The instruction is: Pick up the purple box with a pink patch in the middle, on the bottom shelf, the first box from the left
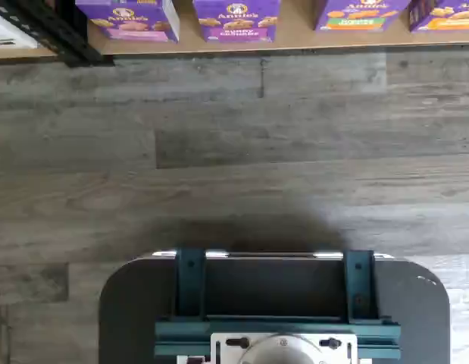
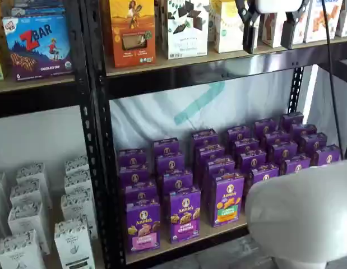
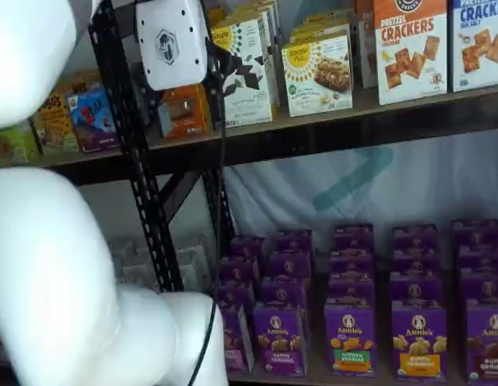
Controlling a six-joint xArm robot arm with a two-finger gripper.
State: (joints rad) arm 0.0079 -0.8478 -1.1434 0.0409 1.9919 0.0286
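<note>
The purple box (image 2: 143, 225) with a pink panel stands upright at the front left of the bottom shelf (image 2: 187, 242), a tan board behind black rack posts. In the wrist view it (image 1: 128, 18) is the end carton by the black post, far across the floor. In a shelf view it (image 3: 234, 338) is half hidden behind my white arm. My gripper (image 2: 269, 35) hangs from the view's top edge, level with the upper shelf and high above the box. Its two black fingers are apart with nothing between them. It also shows in a shelf view (image 3: 182, 95).
An all-purple carton (image 2: 184, 215) and one with a green and orange panel (image 2: 228, 199) stand beside the box, with several rows of purple cartons behind. A black rack post (image 2: 97, 140) stands just left of it. White cartons (image 2: 72, 241) fill the neighbouring bay. My white arm (image 2: 308, 218) blocks the lower right.
</note>
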